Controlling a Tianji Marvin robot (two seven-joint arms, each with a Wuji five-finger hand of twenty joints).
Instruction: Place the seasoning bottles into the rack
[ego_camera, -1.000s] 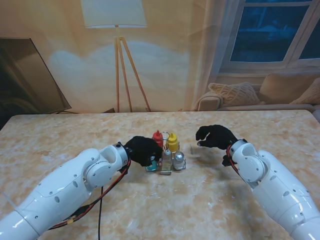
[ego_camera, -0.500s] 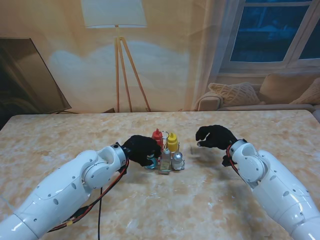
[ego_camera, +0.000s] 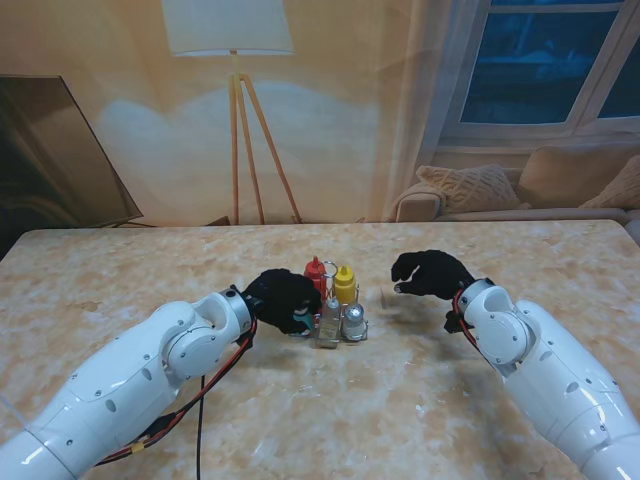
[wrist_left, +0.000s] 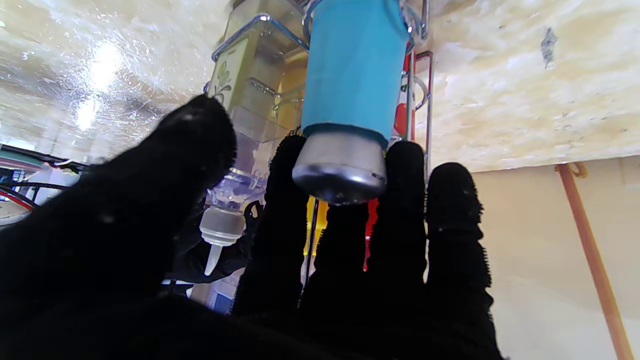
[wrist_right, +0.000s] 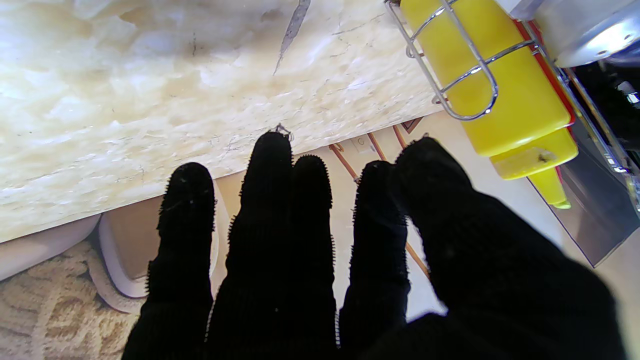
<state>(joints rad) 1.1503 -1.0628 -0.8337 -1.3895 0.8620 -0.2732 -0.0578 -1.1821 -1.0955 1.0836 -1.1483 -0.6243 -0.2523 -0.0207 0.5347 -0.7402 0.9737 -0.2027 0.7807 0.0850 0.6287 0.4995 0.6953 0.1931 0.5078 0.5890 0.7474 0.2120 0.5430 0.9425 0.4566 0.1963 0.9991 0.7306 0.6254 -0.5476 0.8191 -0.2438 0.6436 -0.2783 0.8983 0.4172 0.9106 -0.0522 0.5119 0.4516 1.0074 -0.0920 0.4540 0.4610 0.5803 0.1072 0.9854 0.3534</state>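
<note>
The wire rack (ego_camera: 330, 342) stands mid-table with a red bottle (ego_camera: 315, 274), a yellow bottle (ego_camera: 345, 283), a clear bottle (ego_camera: 331, 318) and a silver shaker (ego_camera: 355, 320) in it. A blue bottle (wrist_left: 352, 75) with a silver cap stands upright inside a wire ring of the rack (wrist_left: 417, 100), on its left side. My left hand (ego_camera: 283, 296) is right beside it: the fingers (wrist_left: 405, 200) lie against the cap, and the thumb (wrist_left: 200, 145) is apart from it. My right hand (ego_camera: 430, 272) hovers to the right of the rack, fingers spread, holding nothing.
The marble table (ego_camera: 400, 420) stretches wide around the rack. Red and black cables (ego_camera: 205, 395) hang under my left forearm. Behind the table's far edge are a floor lamp (ego_camera: 240, 120) and a sofa (ego_camera: 520, 190).
The blue bottle and my left hand have shifted slightly farther from me, towards the rack. The rack has nudged a little. My right hand has stayed in place.
</note>
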